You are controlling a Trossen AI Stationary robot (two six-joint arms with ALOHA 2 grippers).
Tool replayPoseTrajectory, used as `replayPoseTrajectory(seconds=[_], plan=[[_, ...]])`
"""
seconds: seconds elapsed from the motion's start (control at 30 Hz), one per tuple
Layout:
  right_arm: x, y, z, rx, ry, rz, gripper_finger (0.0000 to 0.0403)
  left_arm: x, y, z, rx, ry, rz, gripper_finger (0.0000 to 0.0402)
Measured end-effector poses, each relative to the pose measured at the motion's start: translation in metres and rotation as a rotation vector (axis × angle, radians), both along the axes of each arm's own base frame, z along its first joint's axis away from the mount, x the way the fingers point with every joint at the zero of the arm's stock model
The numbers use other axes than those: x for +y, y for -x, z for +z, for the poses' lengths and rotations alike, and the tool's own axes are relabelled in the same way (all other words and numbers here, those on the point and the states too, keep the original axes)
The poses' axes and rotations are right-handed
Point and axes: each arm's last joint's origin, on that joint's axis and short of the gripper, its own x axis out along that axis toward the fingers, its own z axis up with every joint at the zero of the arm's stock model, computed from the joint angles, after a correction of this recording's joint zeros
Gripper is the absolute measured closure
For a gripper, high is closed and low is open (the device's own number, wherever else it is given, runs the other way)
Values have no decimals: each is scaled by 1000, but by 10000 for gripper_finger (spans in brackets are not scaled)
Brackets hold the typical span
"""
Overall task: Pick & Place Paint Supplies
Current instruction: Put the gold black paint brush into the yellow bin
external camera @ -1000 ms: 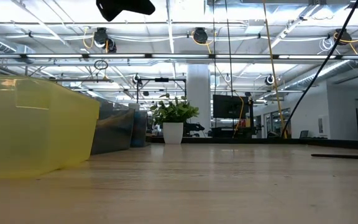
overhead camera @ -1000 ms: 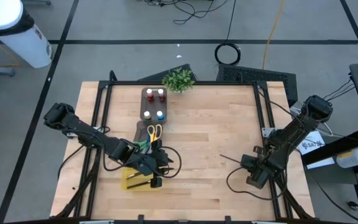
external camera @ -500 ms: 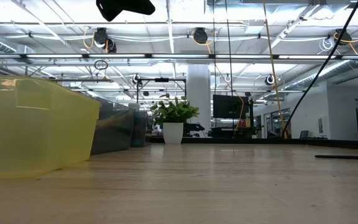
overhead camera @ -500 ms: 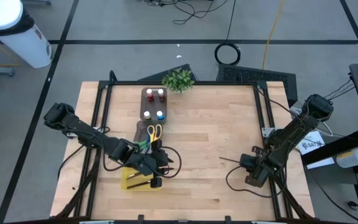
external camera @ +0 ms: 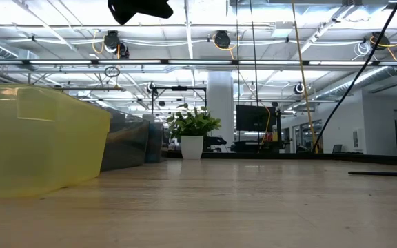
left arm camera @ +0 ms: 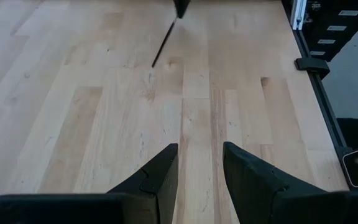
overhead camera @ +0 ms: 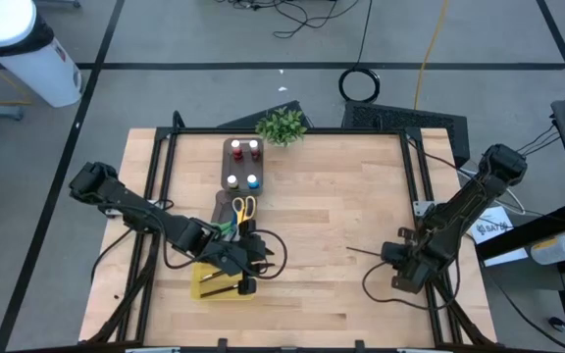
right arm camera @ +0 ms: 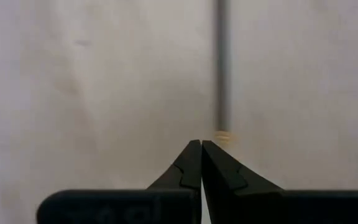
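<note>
A thin dark brush (overhead camera: 365, 252) lies flat on the table right of centre; the low view shows it as a dark line (external camera: 384, 173). My right gripper (overhead camera: 390, 257) is shut, low at the brush's right end. In the right wrist view, the brush's tan-banded end (right arm camera: 222, 134) sits just beside the fingertips (right arm camera: 201, 144). My left gripper (left arm camera: 199, 155) is open, in the air over bare wood just right of the yellow tray (overhead camera: 204, 284). Yellow-handled scissors (overhead camera: 245, 207) and green-handled scissors (overhead camera: 226, 228) lie near it. My right gripper's shut fingertips (right arm camera: 194, 155) point down at the table right beside the brush's banded end (right arm camera: 222, 134). The brush lies on the wood, running away from the fingers. I cannot tell whether the fingers touch it.
The dark grey organiser tray (overhead camera: 228, 163) at the far centre-left holds small bottles with red, white and blue caps (overhead camera: 252, 181). A potted plant (overhead camera: 282, 126) stands at the far edge. Dark brushes (overhead camera: 220, 290) lie in the yellow tray. Bare wood spans the middle.
</note>
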Motion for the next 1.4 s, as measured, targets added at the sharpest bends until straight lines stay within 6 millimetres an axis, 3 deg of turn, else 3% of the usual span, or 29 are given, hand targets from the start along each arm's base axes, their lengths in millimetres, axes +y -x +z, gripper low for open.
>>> replayPoseTrajectory(seconds=[0.3,0.93,1.13,1.4], plan=[[-8,6,-5,39,52,-26,403,0,0,0,0,-1,-1,265],[-13,10,-29,4,-10,-22,402,0,-7,-2,-42,6,30,266],[-14,11,-44,-70,-89,-12,402,4,-42,-26,-101,51,-8,266],[-22,12,-66,-198,-149,2,403,12,-87,-90,-121,57,-185,266]])
